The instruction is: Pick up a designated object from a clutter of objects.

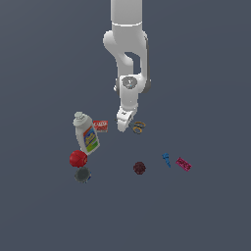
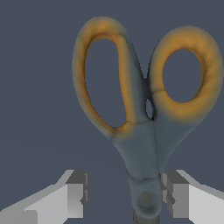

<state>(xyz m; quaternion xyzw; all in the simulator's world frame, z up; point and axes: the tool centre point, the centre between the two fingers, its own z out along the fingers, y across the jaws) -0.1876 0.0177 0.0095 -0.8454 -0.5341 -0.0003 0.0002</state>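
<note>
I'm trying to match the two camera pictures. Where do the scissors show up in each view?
Exterior view: the scissors lie on the floor just to the exterior view's right of the gripper, only the loop handles showing.
Wrist view: the scissors fill most of the picture, orange and grey loops away from the camera, pivot between the fingers.
Shared landmark: the gripper, which sits at the scissors in both.

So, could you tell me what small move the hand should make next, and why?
Probably close the fingers. In the wrist view the hand is open and straddles the scissors at the pivot, one finger on either side with gaps left. The right-hand gap looks narrower, so a slight centring first might help.
</note>
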